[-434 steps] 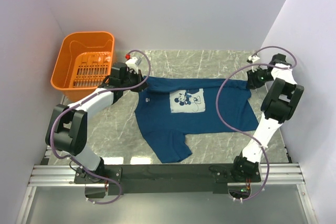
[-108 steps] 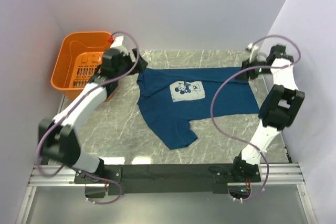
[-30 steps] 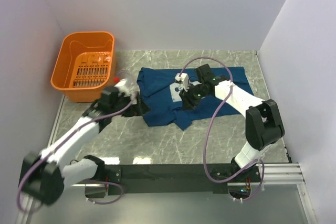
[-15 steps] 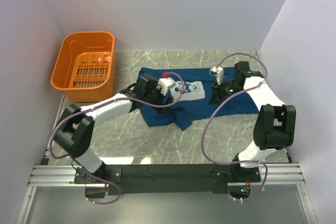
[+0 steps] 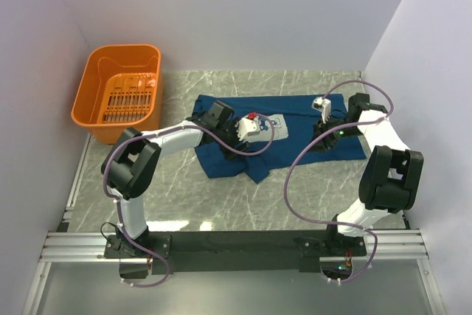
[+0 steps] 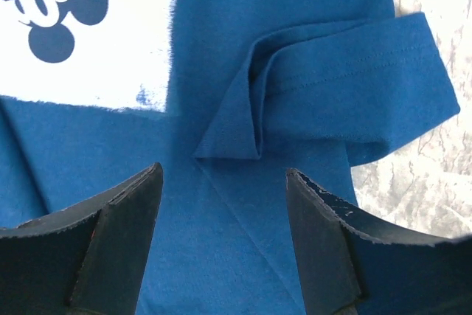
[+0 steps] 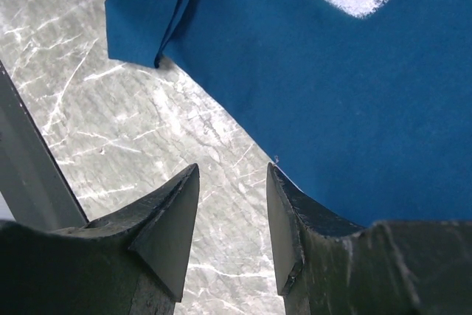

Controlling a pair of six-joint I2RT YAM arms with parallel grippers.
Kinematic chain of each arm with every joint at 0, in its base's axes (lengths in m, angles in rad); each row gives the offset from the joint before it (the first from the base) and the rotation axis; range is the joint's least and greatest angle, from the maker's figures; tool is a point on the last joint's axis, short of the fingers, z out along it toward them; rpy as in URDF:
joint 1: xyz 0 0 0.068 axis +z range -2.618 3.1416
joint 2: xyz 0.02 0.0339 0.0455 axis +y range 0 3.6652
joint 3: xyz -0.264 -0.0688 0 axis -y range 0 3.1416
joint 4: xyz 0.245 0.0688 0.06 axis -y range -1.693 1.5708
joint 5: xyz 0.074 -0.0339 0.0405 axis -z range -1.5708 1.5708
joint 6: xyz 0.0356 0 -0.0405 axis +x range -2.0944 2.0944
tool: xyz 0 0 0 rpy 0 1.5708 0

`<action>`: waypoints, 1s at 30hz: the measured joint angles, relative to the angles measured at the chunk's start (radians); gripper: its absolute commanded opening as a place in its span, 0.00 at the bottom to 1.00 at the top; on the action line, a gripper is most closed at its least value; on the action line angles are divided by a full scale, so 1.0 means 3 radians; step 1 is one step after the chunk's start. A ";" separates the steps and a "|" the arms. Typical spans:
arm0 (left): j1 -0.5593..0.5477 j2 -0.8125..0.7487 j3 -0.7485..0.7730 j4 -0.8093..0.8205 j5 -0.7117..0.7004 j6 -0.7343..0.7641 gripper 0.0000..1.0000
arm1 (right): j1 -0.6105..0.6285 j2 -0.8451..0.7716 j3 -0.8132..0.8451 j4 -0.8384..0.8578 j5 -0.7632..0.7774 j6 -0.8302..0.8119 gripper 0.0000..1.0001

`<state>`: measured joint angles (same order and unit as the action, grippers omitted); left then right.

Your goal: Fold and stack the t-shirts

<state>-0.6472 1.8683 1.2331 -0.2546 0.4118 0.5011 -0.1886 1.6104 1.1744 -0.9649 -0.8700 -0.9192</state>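
Note:
One dark blue t-shirt point(image 5: 299, 112) lies spread on the marble table, its white cartoon print point(image 5: 274, 125) facing up and its near-left part bunched. My left gripper point(image 5: 251, 138) hovers over the shirt beside the print. In the left wrist view it point(image 6: 225, 175) stands open above flat blue cloth, with a folded sleeve point(image 6: 346, 86) just ahead and the print point(image 6: 88, 35) at the upper left. My right gripper point(image 5: 318, 145) is at the shirt's near right edge. Its jaws point(image 7: 232, 171) are open over bare marble, and the right finger overlaps the shirt's hem point(image 7: 332, 86).
An orange basket point(image 5: 118, 94) stands at the back left of the table point(image 5: 169, 182). White walls close in the left, back and right sides. The arms' mounting rail point(image 5: 236, 243) runs along the near edge.
My left gripper has slid right across the shirt to beside the print, its jaws narrowing somewhat. My right gripper has moved from the shirt's middle out to its right part.

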 measured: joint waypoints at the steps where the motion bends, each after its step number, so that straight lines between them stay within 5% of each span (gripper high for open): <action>1: -0.0003 0.0011 0.0008 -0.0013 0.0009 0.0032 0.72 | -0.0014 0.0001 0.0000 -0.0011 -0.0013 -0.0014 0.48; 10: -0.0155 0.0104 0.0036 -0.0018 -0.0086 0.0188 0.67 | -0.0085 0.0078 0.0001 -0.0106 -0.0056 -0.0070 0.47; 24: -0.0195 0.0135 0.0034 0.0313 -0.0581 0.0127 0.38 | -0.0116 0.0080 0.0001 -0.0165 -0.0079 -0.0074 0.45; 30: -0.0195 0.0135 0.0034 0.0313 -0.0590 0.0106 0.16 | -0.0116 0.0080 0.0001 -0.0182 -0.0089 -0.0085 0.44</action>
<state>-0.7055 1.9087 1.2434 -0.1608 0.2348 0.5327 -0.2234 1.6344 1.1748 -1.0195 -0.8967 -0.9447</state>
